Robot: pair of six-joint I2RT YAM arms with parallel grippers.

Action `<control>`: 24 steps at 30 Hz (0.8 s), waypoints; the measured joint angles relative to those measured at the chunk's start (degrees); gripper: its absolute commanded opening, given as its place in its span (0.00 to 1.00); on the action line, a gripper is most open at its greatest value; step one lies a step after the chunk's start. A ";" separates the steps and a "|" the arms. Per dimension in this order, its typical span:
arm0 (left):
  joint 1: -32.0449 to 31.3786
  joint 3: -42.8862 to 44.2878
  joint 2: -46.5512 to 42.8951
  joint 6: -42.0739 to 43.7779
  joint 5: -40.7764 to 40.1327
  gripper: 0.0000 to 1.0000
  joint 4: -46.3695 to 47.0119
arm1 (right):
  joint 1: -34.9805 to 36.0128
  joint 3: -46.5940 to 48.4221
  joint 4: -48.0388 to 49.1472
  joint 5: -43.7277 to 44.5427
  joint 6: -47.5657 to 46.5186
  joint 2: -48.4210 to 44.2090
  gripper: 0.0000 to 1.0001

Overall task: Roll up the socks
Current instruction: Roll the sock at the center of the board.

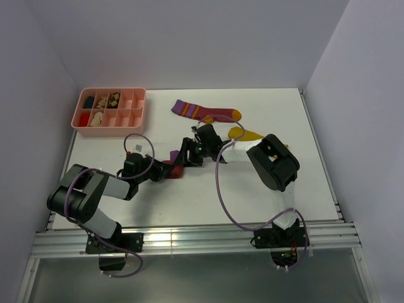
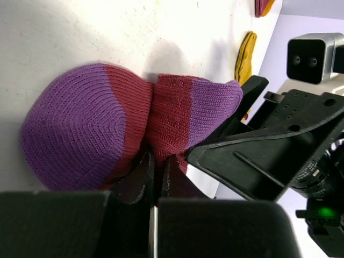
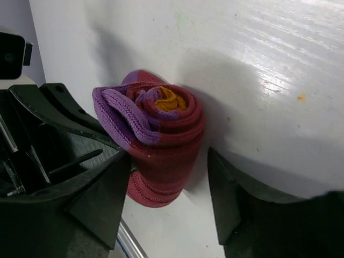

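Rolled maroon sock (image 3: 161, 140) near bench (image 1: 189, 202) centre. Left pincer (image 2: 156, 177) clenched on its fabric; right pincer (image 3: 169, 161) released, straddling the roll. Flat maroon sock (image 1: 205, 112) at its one o'clock.

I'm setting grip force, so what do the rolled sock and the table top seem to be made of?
Rolled sock: soft, matte knitted fabric in maroon, purple and orange. Ribbed stitch rows are plain to see.
Table: a hard, smooth white surface, perhaps laminate or painted board. It shows glossy glare and faint streaks, but the exact material cannot be told.
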 measured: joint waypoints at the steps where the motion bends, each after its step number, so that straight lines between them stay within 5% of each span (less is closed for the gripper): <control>1: 0.11 0.00 0.11 -0.17 0.13 0.01 0.07 | -0.02 0.07 0.72 -0.48 0.20 0.55 0.55; 3: 0.20 -0.02 0.22 -0.35 0.22 0.01 0.09 | 0.00 0.33 1.66 -1.53 0.31 1.33 0.44; 7: 0.46 0.28 0.94 -0.48 0.61 0.02 0.22 | -0.09 1.53 2.49 -3.32 -0.02 2.60 0.00; 10: 0.57 1.75 1.97 0.83 1.31 0.19 -0.63 | -0.48 1.99 1.68 -3.41 -1.16 2.73 0.00; 14: 0.46 4.37 2.03 4.35 1.07 0.53 -4.98 | -0.66 3.28 -1.07 -2.21 -3.61 2.58 0.00; 17: -0.17 7.37 0.98 7.65 0.17 0.64 -9.99 | -0.68 4.61 -5.31 0.37 -5.95 1.55 0.00; 24: -2.40 16.41 -0.13 18.49 -6.56 0.68 -22.77 | -0.57 9.90 -18.99 10.91 -11.67 -0.68 0.00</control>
